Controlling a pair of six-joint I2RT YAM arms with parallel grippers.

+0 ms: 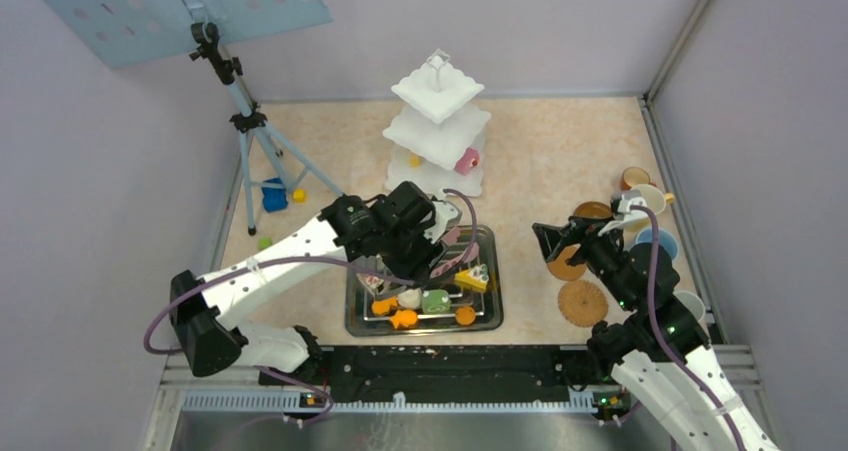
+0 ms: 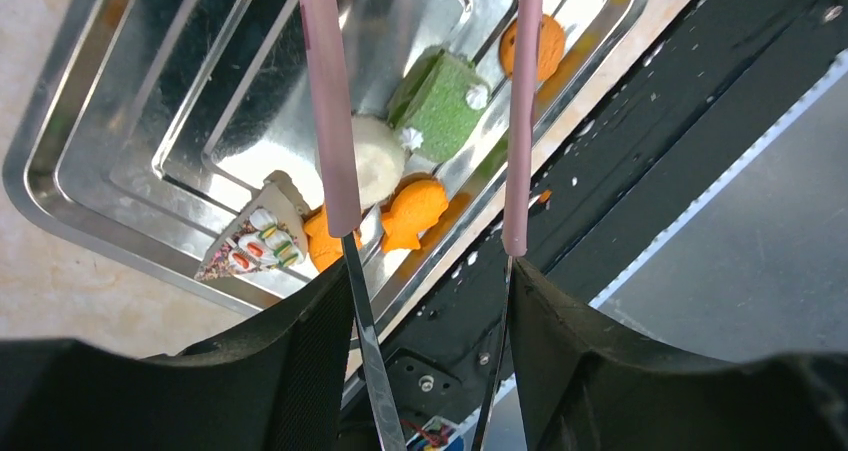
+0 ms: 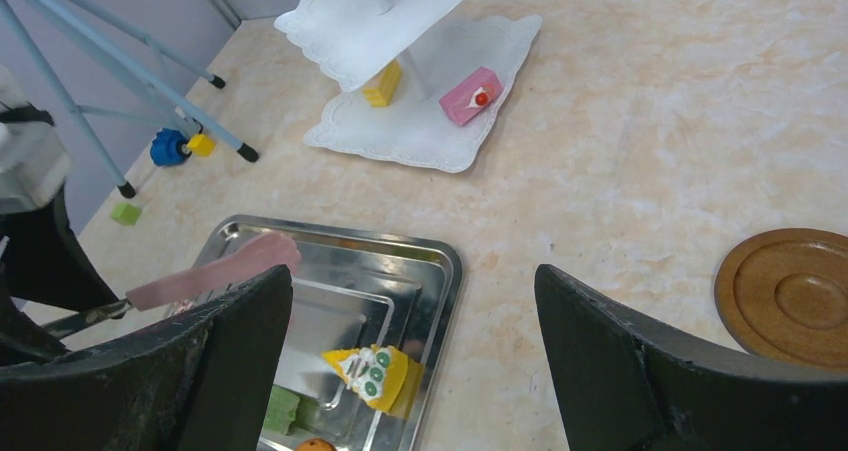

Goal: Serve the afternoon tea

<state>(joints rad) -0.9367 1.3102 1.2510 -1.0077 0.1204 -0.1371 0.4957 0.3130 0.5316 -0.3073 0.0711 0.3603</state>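
The white three-tier stand (image 1: pixel 437 121) stands at the back, with a pink pastry (image 1: pixel 466 160) and a yellow one (image 1: pixel 414 160) on its bottom tier. My left gripper (image 1: pixel 440 236) is shut on the pink tongs (image 2: pixel 330 121), whose arms are spread with nothing between them, above the steel tray (image 1: pixel 495 271). The tray holds a green pastry (image 2: pixel 437 101), a cream one (image 2: pixel 375 159), orange ones (image 2: pixel 412 213) and a yellow slice (image 3: pixel 375 371). My right gripper (image 3: pixel 412 281) is open and empty, above the table right of the tray. Coasters (image 1: pixel 582 302) and mugs (image 1: pixel 650 199) lie at the right.
A tripod (image 1: pixel 250 131) with a blue perforated panel stands at the back left. Small blue (image 1: pixel 274 194) and green (image 1: pixel 264 242) blocks lie by its legs. Walls enclose the table on three sides. A coaster (image 3: pixel 790 296) lies right of my right gripper.
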